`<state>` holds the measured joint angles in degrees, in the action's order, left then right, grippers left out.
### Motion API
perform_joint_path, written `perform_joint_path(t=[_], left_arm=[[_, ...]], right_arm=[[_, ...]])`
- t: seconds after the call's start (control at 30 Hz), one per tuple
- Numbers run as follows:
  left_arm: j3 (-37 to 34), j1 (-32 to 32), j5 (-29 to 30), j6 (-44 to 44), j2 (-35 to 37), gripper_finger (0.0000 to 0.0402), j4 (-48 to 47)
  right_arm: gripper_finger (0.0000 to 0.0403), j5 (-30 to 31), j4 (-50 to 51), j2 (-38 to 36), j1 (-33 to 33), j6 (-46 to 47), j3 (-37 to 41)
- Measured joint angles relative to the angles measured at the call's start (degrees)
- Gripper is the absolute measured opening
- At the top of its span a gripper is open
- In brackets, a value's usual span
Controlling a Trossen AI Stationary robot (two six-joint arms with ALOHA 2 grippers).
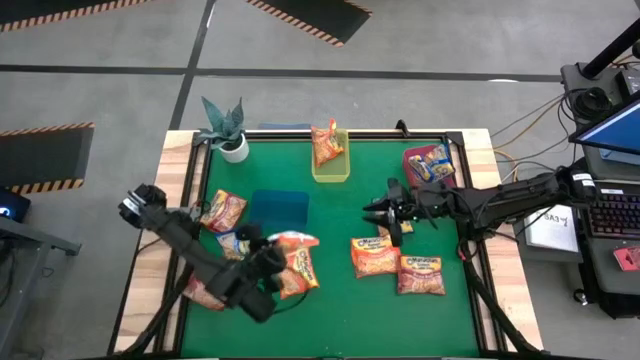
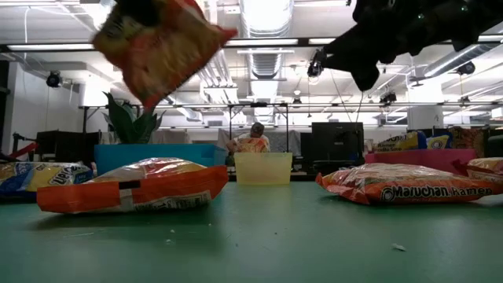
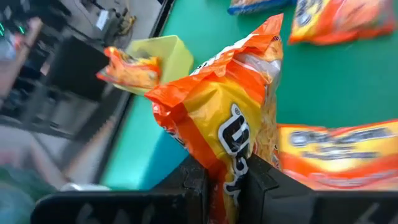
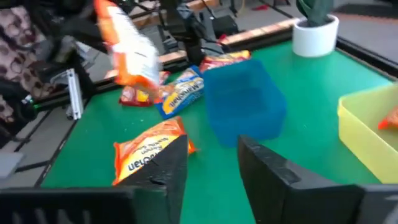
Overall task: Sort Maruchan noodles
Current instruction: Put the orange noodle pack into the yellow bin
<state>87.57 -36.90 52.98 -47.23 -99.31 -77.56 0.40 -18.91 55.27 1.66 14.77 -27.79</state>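
My left gripper [image 1: 268,268] is near the table's front left and is shut on an orange-yellow Maruchan packet [image 3: 230,112], which shows raised in the low view [image 2: 161,47]. My right gripper [image 4: 211,168] is open and hovers over mid-table [image 1: 385,212], right of the blue bin [image 1: 278,208]. Other packets lie flat on the green mat: two orange ones [image 1: 372,255] [image 1: 421,275] below the right gripper, and an orange one [image 1: 222,210] and a blue-edged one [image 1: 235,243] at the left. One orange packet [image 1: 326,143] sits in the yellow bin [image 1: 331,170]. My left gripper pinches the orange-yellow packet by one end [image 3: 227,180] between its two fingers [image 3: 261,180]. The rest of the packet stands out past the fingertips. In the low view it is lifted clear of the table and hangs tilted below the gripper.
A red bin [image 1: 415,158] at the far right holds a blue-edged packet [image 1: 435,165]. A potted plant [image 1: 228,130] stands at the far left corner. A reddish packet [image 1: 205,292] lies under the left arm. Bare green mat lies along the near edge [image 1: 340,320].
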Motion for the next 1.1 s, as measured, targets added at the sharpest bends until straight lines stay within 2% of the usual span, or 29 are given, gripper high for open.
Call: perform_joint_path(t=[0.1, 0.27, 0.37, 0.5, 0.63, 0.83, 0.97, 1.1], left_arm=[[-0.1, 4.1, -2.0, 11.7, 0.8, 0.0031, 2.9], [-0.6, 10.4, -12.4, 35.5, 4.1, 0.0031, 15.8], [-2.7, 12.7, -12.9, 46.8, 6.9, 0.0026, 26.1], [-9.7, 15.3, -13.0, 57.5, 11.7, 0.0021, 43.6], [-19.6, 17.5, -13.1, 61.9, 15.8, 0.0023, 58.9], [-32.7, 19.3, -13.0, 62.7, 18.0, 0.002, 79.5], [-38.0, 20.1, -12.1, 62.9, 17.3, 0.0019, 93.2], [-41.3, 23.0, -10.5, 63.3, 16.1, 0.0018, 105.8]], right_arm=[[0.0162, 0.0, -0.7, 0.0, 0.8, -2.5, 0.0], [0.0192, 0.0, -1.4, 0.0, 0.8, -3.9, 0.0], [0.02, 0.0, -1.6, 0.0, 0.8, -5.5, 0.0], [0.0201, 0.0, -2.8, 0.0, 0.8, -5.5, 0.0], [0.0201, -0.2, -3.8, 0.0, 1.1, -4.9, 0.0], [0.0201, -0.3, -8.7, 0.0, 1.1, -3.9, 0.0], [0.0201, -0.1, -13.0, 0.0, 1.1, -4.4, -0.1], [0.0201, 0.7, -12.8, 0.0, 1.1, -5.5, -1.6]])
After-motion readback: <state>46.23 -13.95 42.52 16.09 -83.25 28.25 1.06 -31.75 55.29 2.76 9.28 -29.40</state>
